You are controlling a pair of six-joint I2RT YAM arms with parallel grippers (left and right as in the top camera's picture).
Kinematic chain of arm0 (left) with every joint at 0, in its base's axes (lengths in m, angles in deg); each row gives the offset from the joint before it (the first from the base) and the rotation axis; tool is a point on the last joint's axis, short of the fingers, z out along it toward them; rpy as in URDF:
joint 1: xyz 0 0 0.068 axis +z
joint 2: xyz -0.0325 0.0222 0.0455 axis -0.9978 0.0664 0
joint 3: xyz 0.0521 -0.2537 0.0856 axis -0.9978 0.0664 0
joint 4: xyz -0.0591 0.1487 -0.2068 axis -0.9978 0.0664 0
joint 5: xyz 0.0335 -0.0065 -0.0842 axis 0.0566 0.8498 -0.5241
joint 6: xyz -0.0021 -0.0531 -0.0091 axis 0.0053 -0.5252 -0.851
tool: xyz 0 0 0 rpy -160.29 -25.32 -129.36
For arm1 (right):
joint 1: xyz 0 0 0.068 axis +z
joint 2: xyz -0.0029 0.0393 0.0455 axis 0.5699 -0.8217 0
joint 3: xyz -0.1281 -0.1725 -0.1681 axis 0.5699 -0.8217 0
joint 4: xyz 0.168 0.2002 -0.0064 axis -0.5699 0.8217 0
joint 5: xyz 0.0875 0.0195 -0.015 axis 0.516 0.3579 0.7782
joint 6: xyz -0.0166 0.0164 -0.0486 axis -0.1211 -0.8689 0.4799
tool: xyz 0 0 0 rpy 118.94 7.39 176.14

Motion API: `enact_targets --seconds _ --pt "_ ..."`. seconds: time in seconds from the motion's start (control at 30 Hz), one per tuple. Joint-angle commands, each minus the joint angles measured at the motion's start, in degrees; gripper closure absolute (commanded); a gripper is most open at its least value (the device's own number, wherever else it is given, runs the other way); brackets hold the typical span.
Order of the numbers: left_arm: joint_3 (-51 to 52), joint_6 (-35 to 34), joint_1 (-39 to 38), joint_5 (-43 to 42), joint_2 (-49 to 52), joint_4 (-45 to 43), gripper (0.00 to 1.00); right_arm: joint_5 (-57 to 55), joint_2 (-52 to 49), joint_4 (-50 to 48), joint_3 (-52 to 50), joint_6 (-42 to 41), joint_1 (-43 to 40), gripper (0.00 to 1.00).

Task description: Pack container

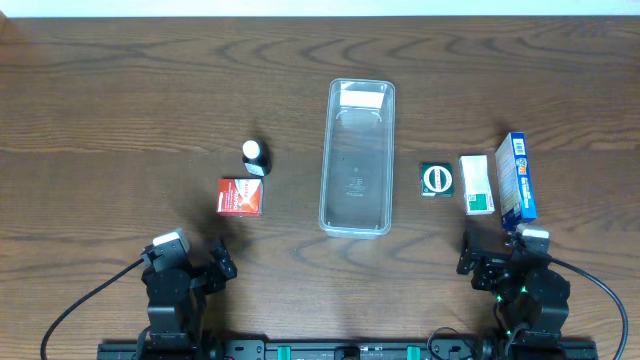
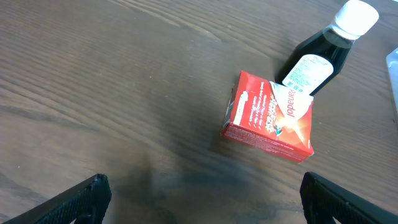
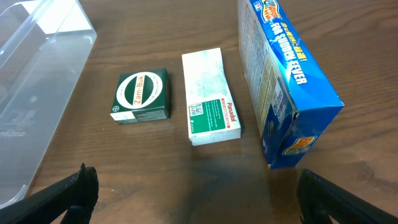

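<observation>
Left tool (image 2: pixel 202 202) and right tool (image 3: pixel 196 196) gape empty; grabbing the red box (image 2: pixel 268 118) may knock the neighbouring bottle (image 2: pixel 323 46).

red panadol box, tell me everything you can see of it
The red Panadol box is a small cardboard carton, red with a white wedge bearing red "Panadol" lettering on top and fine white print on its side. It looks closed and undented. It lies flat on the wooden table, slightly askew, left of the clear container and apart from it. A dark bottle with a white cap sits by its far corner; whether they touch cannot be told. Nothing grips it.
</observation>
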Motion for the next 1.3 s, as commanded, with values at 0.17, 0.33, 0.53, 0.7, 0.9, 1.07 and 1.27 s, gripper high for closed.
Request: enact_targets --seconds 0.17,0.33,0.53,0.7,0.9,1.07,1.27 --pt "0.8 0.6 0.2 0.8 -0.3 -0.2 0.02 0.0 0.2 0.0 -0.2 0.6 0.3 0.01" --pt "0.8 0.6 0.2 0.8 -0.3 -0.2 0.02 0.0 0.2 0.0 -0.2 0.6 0.3 0.01" --pt "0.8 0.6 0.2 0.8 -0.3 -0.2 0.02 0.0 0.2 0.0 -0.2 0.6 0.3 0.01" --pt "0.8 0.6 0.2 0.8 -0.3 -0.2 0.02 0.0 0.2 0.0 -0.2 0.6 0.3 0.01" --pt "0.8 0.6 0.2 0.8 -0.3 -0.2 0.02 0.0 0.2 0.0 -0.2 0.6 0.3 0.01" --pt "0.8 0.6 0.2 0.8 -0.3 -0.2 0.02 0.0 0.2 0.0 -0.2 0.6 0.3 0.01" --pt "0.8 0.6 0.2 0.8 -0.3 -0.2 0.02 -1.7 0.2 -1.7 -0.2 0.6 0.3 0.01"
